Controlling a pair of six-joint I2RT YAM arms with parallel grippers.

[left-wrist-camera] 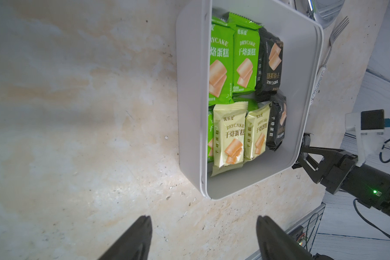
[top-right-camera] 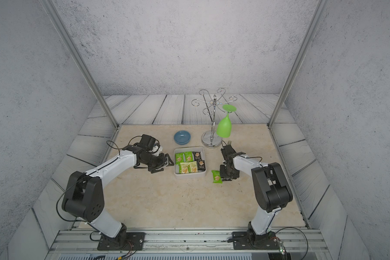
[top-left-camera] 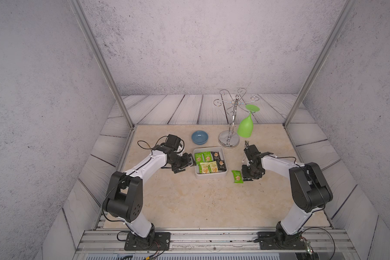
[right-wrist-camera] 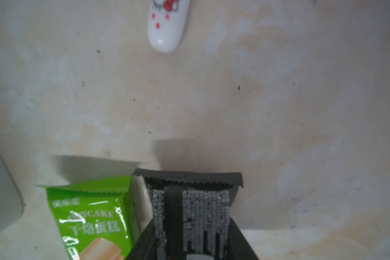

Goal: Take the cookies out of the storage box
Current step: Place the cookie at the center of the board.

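Note:
The storage box (top-left-camera: 211,176) (top-right-camera: 189,176) (left-wrist-camera: 189,90) is a shallow white tray at mid-table. Several cookies (top-left-camera: 208,162) (top-right-camera: 189,162) (left-wrist-camera: 241,90) in green, cream and black packets lie flat inside it. One green packet (top-left-camera: 237,176) (top-right-camera: 216,176) (right-wrist-camera: 92,218) lies on the table right of the box. My right gripper (top-left-camera: 249,177) (right-wrist-camera: 190,227) is low beside that packet, shut on a black packet (right-wrist-camera: 189,202) that sticks out between its fingers. My left gripper (top-left-camera: 188,164) (top-right-camera: 168,162) (left-wrist-camera: 203,218) stands open and holds nothing, just outside the box's left wall.
A small blue bowl (top-left-camera: 199,137) sits behind the box. A chrome glass rack (top-left-camera: 229,139) with a hanging green glass (top-left-camera: 245,126) stands at the back right. A fork with a white handle (left-wrist-camera: 338,31) (right-wrist-camera: 166,29) lies right of the box, by my right arm.

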